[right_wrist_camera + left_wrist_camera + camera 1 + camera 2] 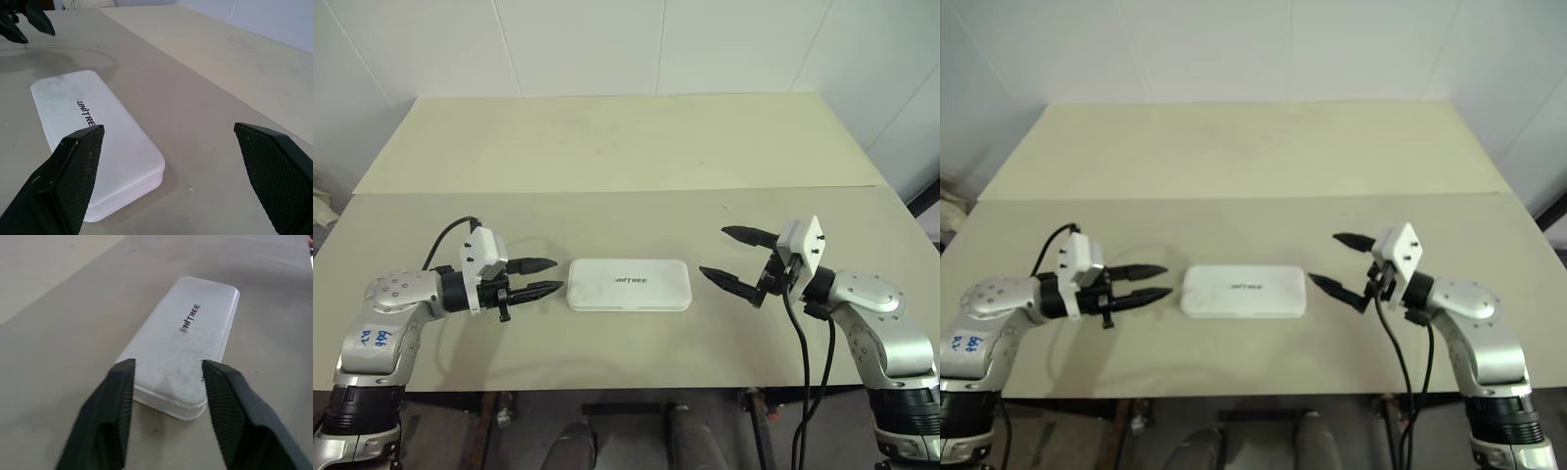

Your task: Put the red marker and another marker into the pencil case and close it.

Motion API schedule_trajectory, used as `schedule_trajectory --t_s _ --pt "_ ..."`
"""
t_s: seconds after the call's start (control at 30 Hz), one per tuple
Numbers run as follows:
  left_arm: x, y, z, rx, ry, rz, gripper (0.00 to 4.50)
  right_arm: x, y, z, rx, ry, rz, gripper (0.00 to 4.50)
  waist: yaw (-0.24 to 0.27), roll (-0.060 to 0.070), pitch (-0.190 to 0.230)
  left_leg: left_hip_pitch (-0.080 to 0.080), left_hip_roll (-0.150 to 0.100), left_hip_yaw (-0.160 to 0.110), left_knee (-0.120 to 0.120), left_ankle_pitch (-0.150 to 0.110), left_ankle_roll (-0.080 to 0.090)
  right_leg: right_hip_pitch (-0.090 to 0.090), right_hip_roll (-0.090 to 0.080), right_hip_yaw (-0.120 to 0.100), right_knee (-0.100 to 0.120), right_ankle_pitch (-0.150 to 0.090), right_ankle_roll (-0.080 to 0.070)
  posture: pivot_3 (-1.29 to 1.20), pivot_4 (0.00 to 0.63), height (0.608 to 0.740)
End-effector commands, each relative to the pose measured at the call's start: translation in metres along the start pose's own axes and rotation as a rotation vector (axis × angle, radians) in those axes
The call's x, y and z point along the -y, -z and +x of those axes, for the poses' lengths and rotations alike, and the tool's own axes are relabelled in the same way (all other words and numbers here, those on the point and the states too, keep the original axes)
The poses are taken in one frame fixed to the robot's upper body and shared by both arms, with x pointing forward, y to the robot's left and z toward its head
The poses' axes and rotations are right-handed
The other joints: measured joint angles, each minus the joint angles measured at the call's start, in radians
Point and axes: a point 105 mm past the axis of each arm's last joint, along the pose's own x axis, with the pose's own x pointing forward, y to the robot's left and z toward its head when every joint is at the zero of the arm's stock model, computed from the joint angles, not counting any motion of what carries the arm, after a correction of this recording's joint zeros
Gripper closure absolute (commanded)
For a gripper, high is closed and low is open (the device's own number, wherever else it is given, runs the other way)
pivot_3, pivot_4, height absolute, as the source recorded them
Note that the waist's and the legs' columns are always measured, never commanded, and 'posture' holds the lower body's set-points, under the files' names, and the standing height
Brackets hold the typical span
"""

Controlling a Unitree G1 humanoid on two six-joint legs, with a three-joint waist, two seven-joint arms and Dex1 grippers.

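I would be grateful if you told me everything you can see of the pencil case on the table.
The pencil case is a white, flat, rectangular box with rounded corners, hard plastic by its look, with small dark lettering on its lid. It is closed, a thin seam running round its side, and lies flat on the beige table, long side across the robot's front. It sits between the left gripper and the right gripper; both are open and neither touches it.

left hand (546, 276): fingers parted (narrowly), level | right hand (732, 257): fingers spread wide
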Motion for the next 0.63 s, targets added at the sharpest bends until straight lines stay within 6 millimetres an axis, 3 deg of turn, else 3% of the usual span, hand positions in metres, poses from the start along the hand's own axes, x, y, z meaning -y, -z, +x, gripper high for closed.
schedule_trajectory --t_s 0.03,0.13,0.33,0.63 --pt "-0.006 -0.017 -0.013 0.043 -0.069 0.066 0.90 0.003 -0.008 -0.005 0.013 -0.039 -0.050 0.00 0.001 0.000 0.000 0.000 0.000 0.000 0.000 0.000 0.000 0.000 0.000 0.000 0.000 0.000 0.000 0.00 0.150 0.740" --pt "-0.015 -0.019 -0.022 0.055 -0.114 0.086 0.02 -0.001 -0.006 -0.011 -0.022 -0.106 -0.096 0.00 -0.001 0.000 0.000 0.000 0.000 0.001 0.000 0.000 0.000 0.000 0.000 0.000 -0.001 0.000 0.000 0.00 0.150 0.740" --pt "-0.018 -0.024 -0.015 0.071 -0.110 0.092 0.02 0.014 -0.006 -0.021 -0.048 -0.108 -0.134 0.00 -0.003 0.000 0.000 0.000 0.000 0.001 0.000 0.000 0.000 0.000 0.000 0.000 -0.001 0.000 0.000 0.00 0.150 0.740" --pt "-0.008 -0.012 -0.007 0.029 -0.038 0.052 0.02 0.030 0.000 -0.024 -0.074 -0.119 -0.180 0.00 -0.003 0.000 0.000 0.000 0.000 0.001 -0.001 0.000 0.000 0.000 0.000 0.000 -0.001 0.000 0.000 0.00 0.150 0.740"
